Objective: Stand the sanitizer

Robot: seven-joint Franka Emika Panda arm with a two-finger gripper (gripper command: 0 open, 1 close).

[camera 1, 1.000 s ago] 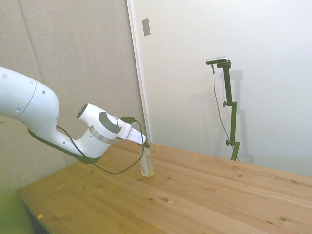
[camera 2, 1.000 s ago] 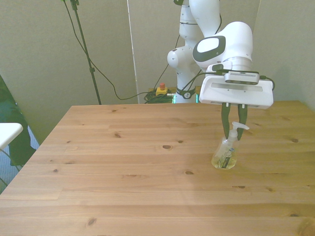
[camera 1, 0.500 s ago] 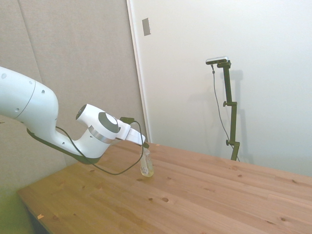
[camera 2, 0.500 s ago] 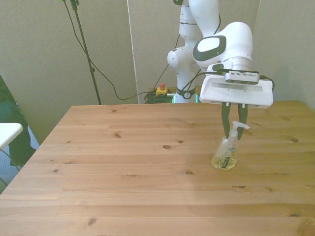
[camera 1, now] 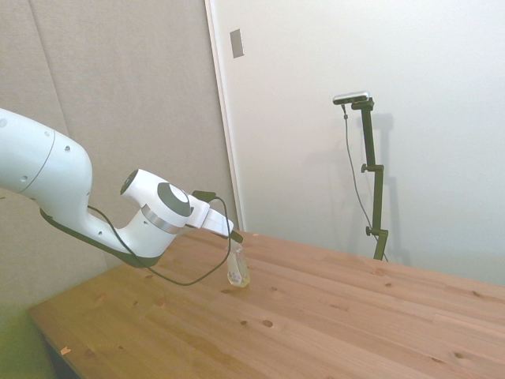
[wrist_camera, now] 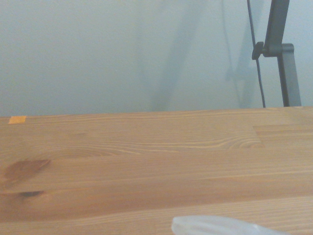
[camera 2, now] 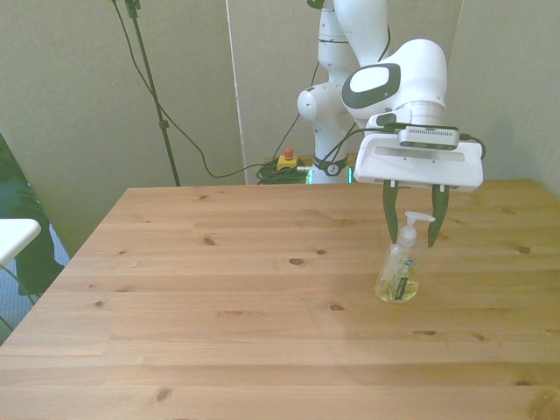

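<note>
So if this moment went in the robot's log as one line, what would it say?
task: stand the sanitizer | sanitizer: upright on the table | gripper: jaws open either side of the pump top, not gripping | state: bottle released

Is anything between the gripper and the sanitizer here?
Nothing visible. The sanitizer stands upright on the table, its pump top between the fingers of the open gripper, which stand apart on either side with only air between.

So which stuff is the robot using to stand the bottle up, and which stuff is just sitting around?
For the job:
- the sanitizer, standing upright on the table
- the claw, open, fingers either side of the pump top

Just sitting around:
- a small orange tag on the table
- a white thing off the front view's left edge
- cables on the floor behind
</note>
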